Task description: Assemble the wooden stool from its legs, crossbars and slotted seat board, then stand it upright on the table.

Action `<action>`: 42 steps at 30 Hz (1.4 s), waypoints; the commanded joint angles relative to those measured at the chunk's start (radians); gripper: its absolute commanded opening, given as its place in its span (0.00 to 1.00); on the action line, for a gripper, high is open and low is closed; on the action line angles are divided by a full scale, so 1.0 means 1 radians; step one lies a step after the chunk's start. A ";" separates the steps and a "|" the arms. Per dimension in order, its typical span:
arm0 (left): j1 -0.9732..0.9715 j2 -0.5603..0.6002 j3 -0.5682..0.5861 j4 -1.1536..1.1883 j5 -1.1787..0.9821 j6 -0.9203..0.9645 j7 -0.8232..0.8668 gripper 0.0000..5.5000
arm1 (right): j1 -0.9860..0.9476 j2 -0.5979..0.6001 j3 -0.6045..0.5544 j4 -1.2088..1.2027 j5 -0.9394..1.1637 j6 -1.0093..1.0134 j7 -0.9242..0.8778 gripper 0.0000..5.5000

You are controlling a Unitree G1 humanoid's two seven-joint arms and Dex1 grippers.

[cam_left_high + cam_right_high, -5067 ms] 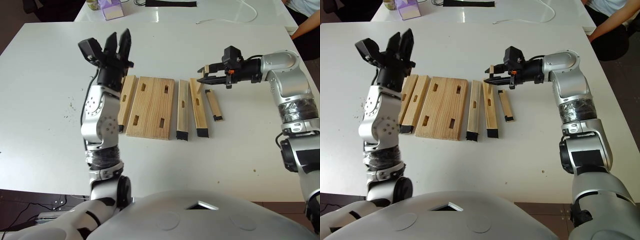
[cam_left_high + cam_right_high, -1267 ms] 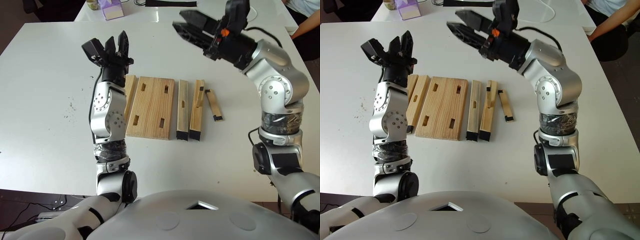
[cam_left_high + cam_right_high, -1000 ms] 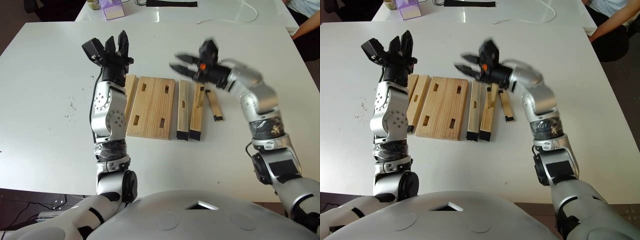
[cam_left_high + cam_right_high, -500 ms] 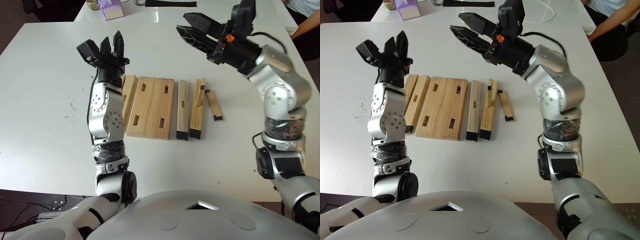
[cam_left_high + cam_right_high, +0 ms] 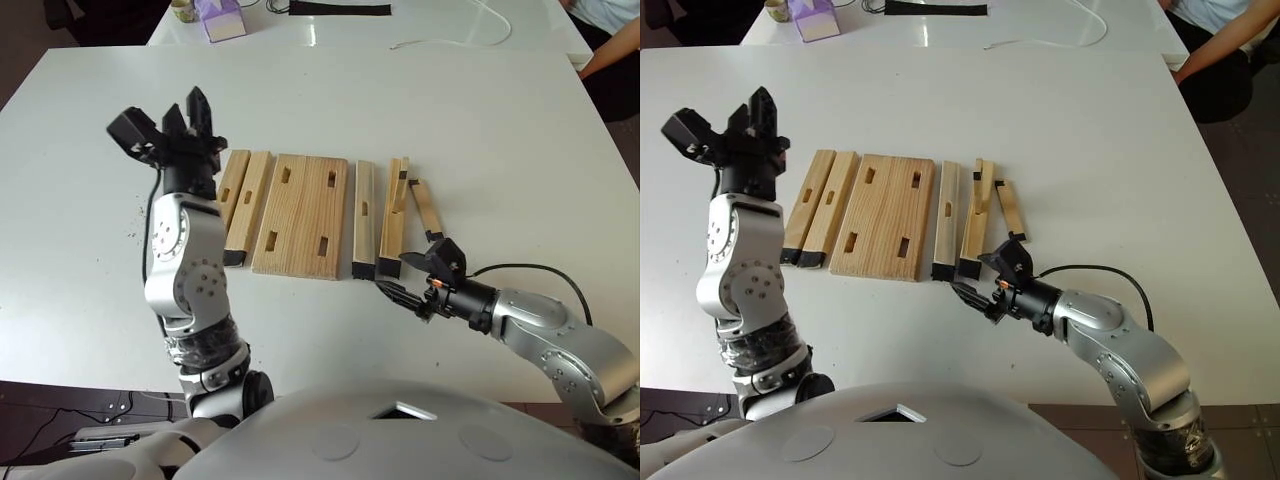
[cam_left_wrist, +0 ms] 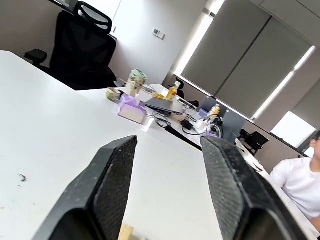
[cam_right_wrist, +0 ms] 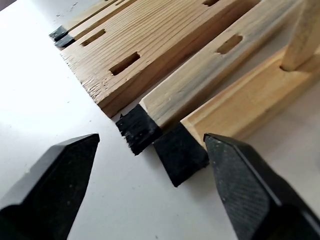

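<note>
The slotted seat board (image 5: 302, 213) lies flat mid-table. Two legs (image 5: 241, 200) lie at its left, and two more legs (image 5: 364, 218) (image 5: 393, 215) with black end caps at its right. One crossbar (image 5: 403, 186) stands in the outer right leg's slot; another crossbar (image 5: 428, 210) lies flat beside it. My left gripper (image 5: 165, 125) is raised above the table's left side, open and empty, fingers (image 6: 112, 175) pointing level toward the far side. My right gripper (image 5: 405, 275) hovers low at the near ends of the right legs, open, with the black caps (image 7: 172, 150) between its fingers (image 7: 55, 175).
A purple tissue box (image 5: 220, 17), a jar (image 5: 183, 10) and a black strip (image 5: 340, 8) sit on the table behind. A white cable (image 5: 450, 35) lies at the far edge. Small dark specks (image 5: 135, 210) dot the left side. A person's arm (image 5: 615, 45) rests at the far right corner.
My right arm has swung down from high over the parts to the near ends of the right legs. My left arm has shifted left, uncovering both left legs. The wood has not moved.
</note>
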 commanded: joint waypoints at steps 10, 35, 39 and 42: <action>0.041 -0.084 -0.263 -0.035 0.039 -0.038 0.100 0.43 | -0.139 0.181 0.054 0.052 -0.090 0.122 -0.271 0.69; 0.052 -0.070 -0.282 0.015 0.070 -0.126 0.093 0.43 | -0.183 0.072 0.126 0.254 -0.321 -0.026 -0.178 0.69; 0.059 -0.069 -0.287 0.018 0.069 -0.145 0.097 0.43 | -0.196 0.060 0.141 0.244 -0.317 -0.024 -0.142 0.69; 0.066 -0.066 -0.288 0.020 0.069 -0.157 0.102 0.43 | -0.199 0.059 0.157 0.240 -0.325 -0.021 -0.135 0.69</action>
